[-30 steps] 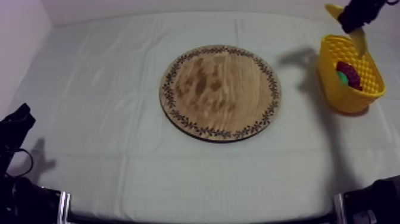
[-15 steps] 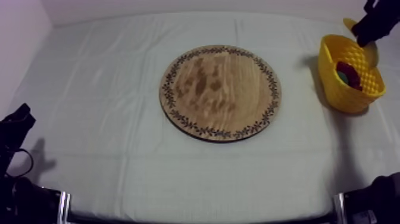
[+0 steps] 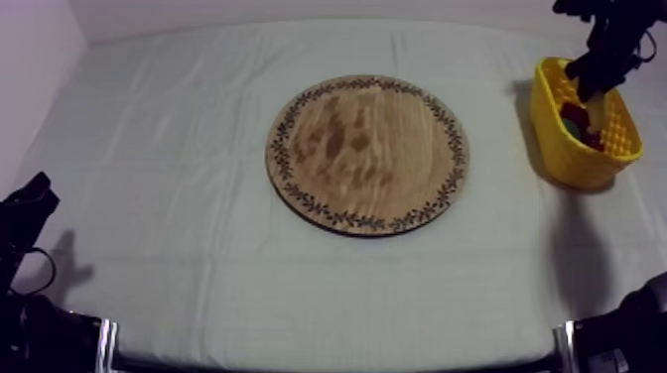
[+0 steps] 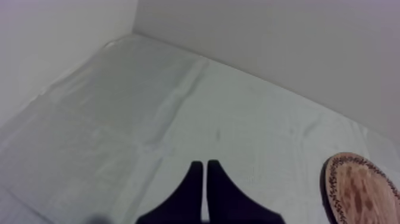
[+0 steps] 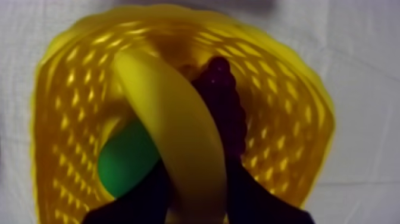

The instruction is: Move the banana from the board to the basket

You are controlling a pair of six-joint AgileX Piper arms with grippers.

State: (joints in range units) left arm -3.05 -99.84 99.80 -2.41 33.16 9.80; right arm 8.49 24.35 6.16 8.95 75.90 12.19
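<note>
The yellow banana point(image 5: 178, 137) hangs between my right gripper's point(image 5: 199, 199) black fingers point(image 5: 143, 199), which are shut on it, just above the inside of the yellow basket point(image 5: 286, 149). From above, my right gripper point(image 3: 594, 77) is over the basket point(image 3: 571, 149) at the table's far right. The round wooden board point(image 3: 367, 154) with its patterned rim lies bare in the middle. My left gripper point(image 3: 28, 203) rests low at the left, and its fingers point(image 4: 193, 184) lie together as a narrow wedge over the cloth.
Inside the basket lie a dark bunch of grapes point(image 5: 225, 107) and a green fruit point(image 5: 128, 164) under the banana. A wall runs along the table's far edge. The board's rim point(image 4: 330, 184) lies to the right of my left gripper.
My right gripper has carried the banana from beyond the basket's far rim to over the basket and lowered it toward the inside. The left arm has not moved.
</note>
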